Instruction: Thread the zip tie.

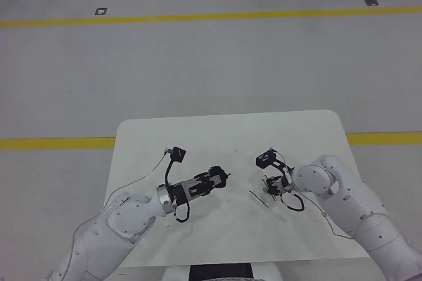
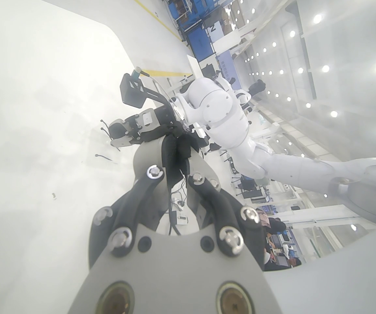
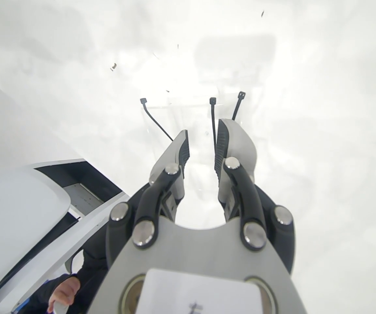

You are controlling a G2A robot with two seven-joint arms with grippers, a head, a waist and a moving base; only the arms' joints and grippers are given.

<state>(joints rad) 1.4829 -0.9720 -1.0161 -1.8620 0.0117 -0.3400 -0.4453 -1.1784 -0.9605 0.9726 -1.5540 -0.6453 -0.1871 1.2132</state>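
Observation:
Three black zip ties lie on the white table point(image 1: 197, 140). One zip tie point(image 3: 156, 118) lies slanted, its tail running under a finger point(image 3: 181, 145) of my right gripper point(image 3: 202, 129). A second tie point(image 3: 213, 115) runs along the inner pad of the other finger point(image 3: 222, 138). The third tie point(image 3: 238, 104) lies just outside that finger. The right gripper stands open, low over the table point(image 1: 271, 186). My left gripper point(image 1: 222, 177) hovers a short way off, pointing at the right one. Its fingers point(image 2: 148, 155) look pressed together, and I see a thin black zip tie held between them.
From the left wrist, the right gripper point(image 2: 117, 133) has two tie heads point(image 2: 103, 125) poking out past its tips and the slanted tie point(image 2: 104, 157) beside it. Small dark specks point(image 3: 113, 66) dot the tabletop. The table's rounded far corner point(image 2: 116, 34) lies beyond.

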